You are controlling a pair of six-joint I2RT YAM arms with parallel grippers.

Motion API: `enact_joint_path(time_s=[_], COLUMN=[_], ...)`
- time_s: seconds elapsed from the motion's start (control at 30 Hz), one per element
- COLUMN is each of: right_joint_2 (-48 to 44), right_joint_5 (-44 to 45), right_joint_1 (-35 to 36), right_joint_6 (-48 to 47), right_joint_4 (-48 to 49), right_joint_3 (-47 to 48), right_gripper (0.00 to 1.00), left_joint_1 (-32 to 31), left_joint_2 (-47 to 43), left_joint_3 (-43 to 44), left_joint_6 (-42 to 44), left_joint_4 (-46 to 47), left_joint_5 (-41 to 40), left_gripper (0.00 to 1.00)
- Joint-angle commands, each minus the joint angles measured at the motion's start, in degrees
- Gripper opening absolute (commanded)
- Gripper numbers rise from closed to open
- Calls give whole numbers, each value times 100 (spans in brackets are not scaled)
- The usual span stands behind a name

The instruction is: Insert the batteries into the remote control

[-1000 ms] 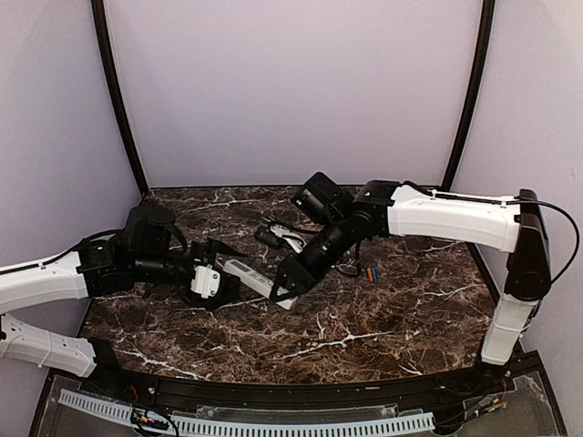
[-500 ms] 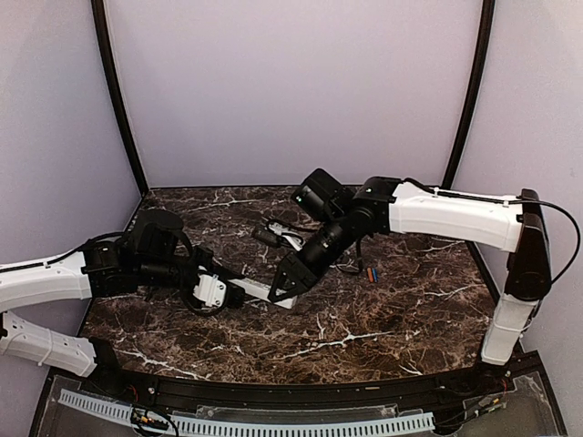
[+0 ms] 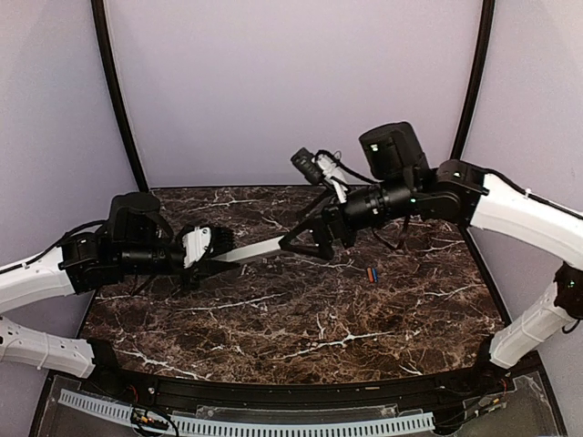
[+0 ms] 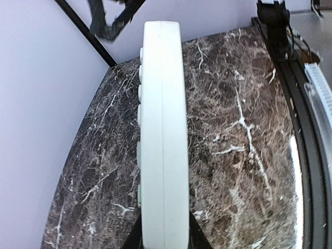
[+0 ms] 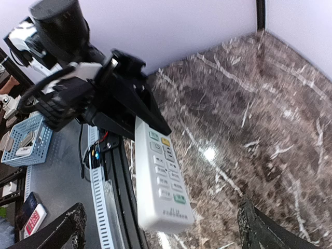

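Left gripper (image 3: pixel 206 248) is clamping the remote control (image 3: pixel 257 249) aloft; right gripper (image 3: pixel 296 246), spread wide, should be closing squarely on its free end before release.

Soft even light, glare on table (image 5: pixel 210 154), slight blur

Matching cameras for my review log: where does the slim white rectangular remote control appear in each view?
Top external: slim white rectangular remote control, left of centre, held by the left gripper.
Left wrist: edge-on, filling the centre.
Right wrist: button face showing, lower centre.
Shared landmark: dark veined marble tabletop behind it.
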Motion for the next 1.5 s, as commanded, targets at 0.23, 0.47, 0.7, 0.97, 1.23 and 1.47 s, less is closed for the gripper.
enact_joint_path(time_s=[0.23,0.47,0.7,0.97,1.23,1.47], right_joint_2=[-1362,-854,-418,-33,129,58], right_joint_5=[293,23,-4,59,124,137], right_joint_1=[3,157,237,257,255,215], right_joint_6=[-1581,-1647,-1427,-1110,-868,-786], right_joint_4=[2993,3315,3912,4112,3949,3641], right_joint_3=[-1656,-1389,-1315,-1102,-970,-931], right_gripper=[99,99,94,85,48,32], left_joint_1=[1,-2,0,-7,-8,-8], left_joint_2=[-465,-637,-614,-571,-577,-716], left_joint_3=[-126,-517,-597,-683,-684,-750], left_joint_6=[-5070,-5586,-5662,-5729,-5634,-5575], left_joint_4=[1002,1706,1962,2173,2224,2180], left_joint_5=[1613,1695,1740,1744,1800,1762], left_gripper=[0,0,0,0,0,0])
